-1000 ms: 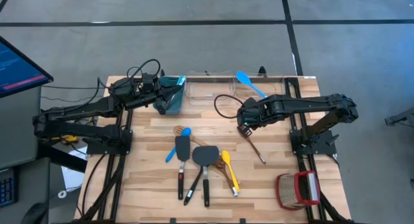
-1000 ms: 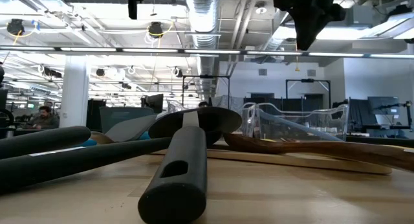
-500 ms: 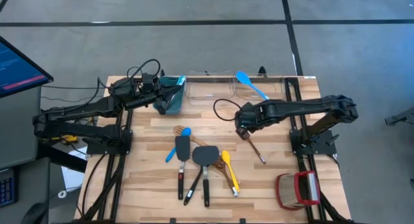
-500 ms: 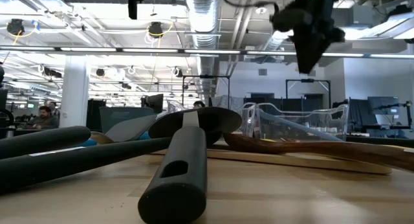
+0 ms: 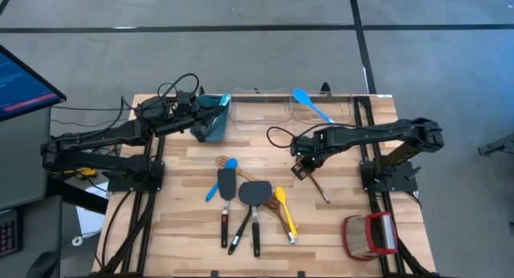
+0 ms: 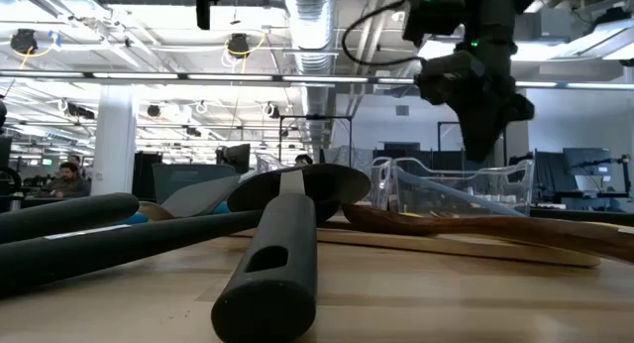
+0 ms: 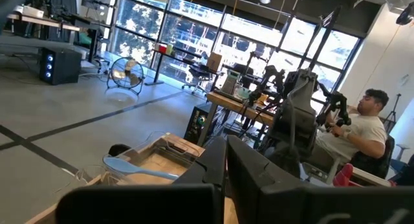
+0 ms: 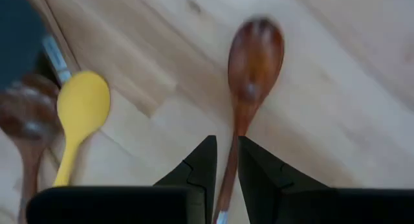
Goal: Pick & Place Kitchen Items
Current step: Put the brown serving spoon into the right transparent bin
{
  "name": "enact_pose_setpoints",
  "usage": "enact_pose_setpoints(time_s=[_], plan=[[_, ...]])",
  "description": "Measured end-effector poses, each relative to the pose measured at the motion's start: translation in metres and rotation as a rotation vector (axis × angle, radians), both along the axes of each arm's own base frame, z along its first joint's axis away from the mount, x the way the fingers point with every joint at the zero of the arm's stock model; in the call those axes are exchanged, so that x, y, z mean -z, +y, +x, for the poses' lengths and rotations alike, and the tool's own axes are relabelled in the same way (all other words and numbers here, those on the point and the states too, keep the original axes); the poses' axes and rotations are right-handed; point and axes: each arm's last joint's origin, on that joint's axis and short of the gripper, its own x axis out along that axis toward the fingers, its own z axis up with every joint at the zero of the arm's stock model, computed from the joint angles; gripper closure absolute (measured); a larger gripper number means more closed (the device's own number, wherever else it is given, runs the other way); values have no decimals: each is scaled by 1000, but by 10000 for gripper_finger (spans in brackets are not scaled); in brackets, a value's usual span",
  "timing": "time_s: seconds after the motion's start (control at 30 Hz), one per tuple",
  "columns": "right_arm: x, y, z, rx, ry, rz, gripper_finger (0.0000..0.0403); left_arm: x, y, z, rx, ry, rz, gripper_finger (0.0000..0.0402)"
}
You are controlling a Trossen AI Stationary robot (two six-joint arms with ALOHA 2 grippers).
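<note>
A dark wooden spoon (image 5: 317, 186) lies flat on the table at the right, bowl toward the far edge (image 8: 255, 56). My right gripper (image 5: 299, 169) hangs above it, pointing down. Its fingers (image 8: 206, 164) stand a narrow gap apart over the spoon's handle and clear of it (image 6: 485, 150). Black spatulas (image 5: 255, 194), a blue spoon (image 5: 221, 180) and a yellow spoon (image 5: 283, 204) lie in a cluster at mid table. Another blue spoon (image 5: 309, 104) rests on the clear containers. My left gripper (image 7: 225, 175) is shut and held level over the teal bin (image 5: 213, 117).
Two clear containers (image 5: 261, 109) stand along the far edge, with the teal bin to their left. A red-and-tan basket (image 5: 369, 235) sits at the near right corner. Bare wood lies to the right of the dark wooden spoon. A person (image 7: 365, 130) sits beyond the table.
My right gripper has come down toward the dark wooden spoon, shifting slightly toward the near edge, and has tipped over until it points straight down. The spoon and the other utensils have not moved.
</note>
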Motion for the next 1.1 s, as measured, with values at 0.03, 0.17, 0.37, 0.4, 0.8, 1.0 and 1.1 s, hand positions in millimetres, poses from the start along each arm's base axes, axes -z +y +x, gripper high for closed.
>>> enact_pose_setpoints(time_s=[0.03,0.17,0.37,0.4,0.8,1.0,1.1], plan=[[2,-1,-1,13,7,21,349,0,0,0,0,0,0,400],[12,0,-7,20,42,69,349,0,0,0,0,0,0,400],[16,6,-9,21,57,70,349,0,0,0,0,0,0,400],[16,7,-9,16,57,59,347,0,0,0,0,0,0,400],[16,28,-10,41,57,-4,287,0,0,0,0,0,0,400],[16,38,-11,82,58,5,248,0,0,0,0,0,0,400],[16,42,-11,82,58,6,229,0,0,0,0,0,0,400]])
